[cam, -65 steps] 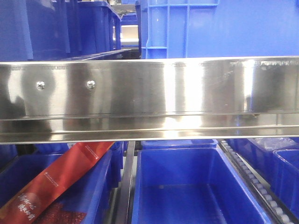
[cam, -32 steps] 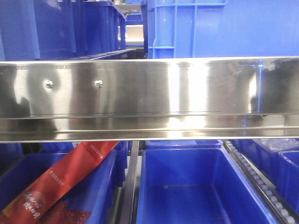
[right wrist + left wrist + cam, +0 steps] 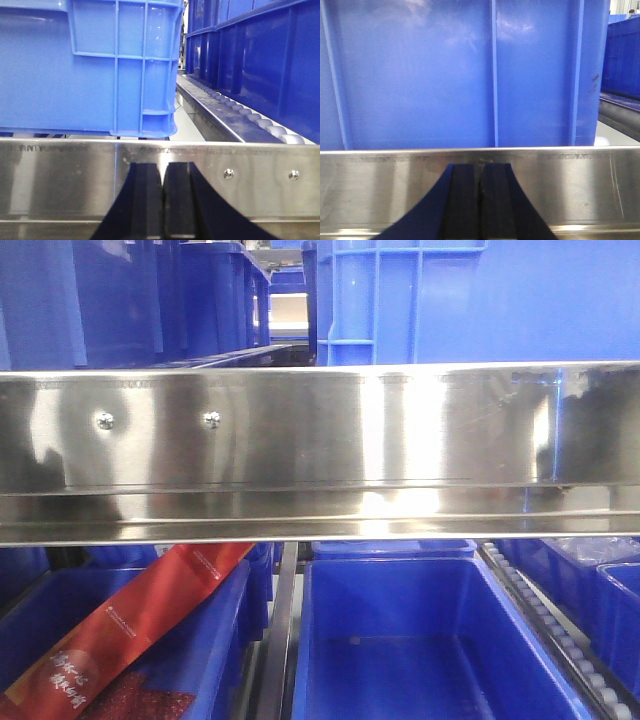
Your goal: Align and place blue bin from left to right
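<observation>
Where ribs stripe the blue bin [image 3: 470, 75], polished steel rail [image 3: 570, 185]

A steel rail [image 3: 320, 450] hides the base of the blue bin [image 3: 480, 300] in the front view, and the picture's top and right edges cut its walls. At 7 o'clock a red package [image 3: 120, 630] runs off the bottom edge, its white print too small to read. Both wrist views lose the bin's rim past their edges.
</observation>
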`<control>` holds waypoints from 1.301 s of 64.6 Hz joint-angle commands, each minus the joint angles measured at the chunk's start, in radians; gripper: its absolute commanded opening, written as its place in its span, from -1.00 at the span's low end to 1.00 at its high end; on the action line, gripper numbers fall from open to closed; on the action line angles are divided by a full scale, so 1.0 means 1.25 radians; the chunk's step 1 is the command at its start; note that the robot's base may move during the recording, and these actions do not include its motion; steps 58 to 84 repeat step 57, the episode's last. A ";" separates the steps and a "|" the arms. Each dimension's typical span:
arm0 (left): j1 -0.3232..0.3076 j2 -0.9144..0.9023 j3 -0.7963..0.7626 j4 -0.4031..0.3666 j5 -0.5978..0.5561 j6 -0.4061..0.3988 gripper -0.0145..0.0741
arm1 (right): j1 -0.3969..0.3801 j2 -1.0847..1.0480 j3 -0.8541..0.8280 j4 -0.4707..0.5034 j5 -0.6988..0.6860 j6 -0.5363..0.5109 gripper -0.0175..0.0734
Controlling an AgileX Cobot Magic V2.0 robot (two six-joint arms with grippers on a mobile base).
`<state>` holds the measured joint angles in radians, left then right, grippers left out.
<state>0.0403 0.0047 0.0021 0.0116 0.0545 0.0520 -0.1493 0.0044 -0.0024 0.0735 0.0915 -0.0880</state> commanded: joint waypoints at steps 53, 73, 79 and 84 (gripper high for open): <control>0.002 -0.004 -0.002 -0.004 -0.016 0.000 -0.92 | 0.003 -0.004 0.002 -0.007 -0.010 -0.008 -0.97; 0.002 -0.004 -0.002 -0.004 -0.016 0.000 -0.92 | 0.003 -0.004 0.002 -0.007 -0.010 -0.008 -0.97; 0.002 -0.004 -0.002 -0.004 -0.016 0.000 -0.92 | 0.003 -0.004 0.002 -0.007 -0.010 -0.008 -0.97; 0.002 -0.004 -0.002 -0.004 -0.016 0.000 -0.92 | 0.003 -0.004 0.002 -0.007 -0.010 -0.008 -0.97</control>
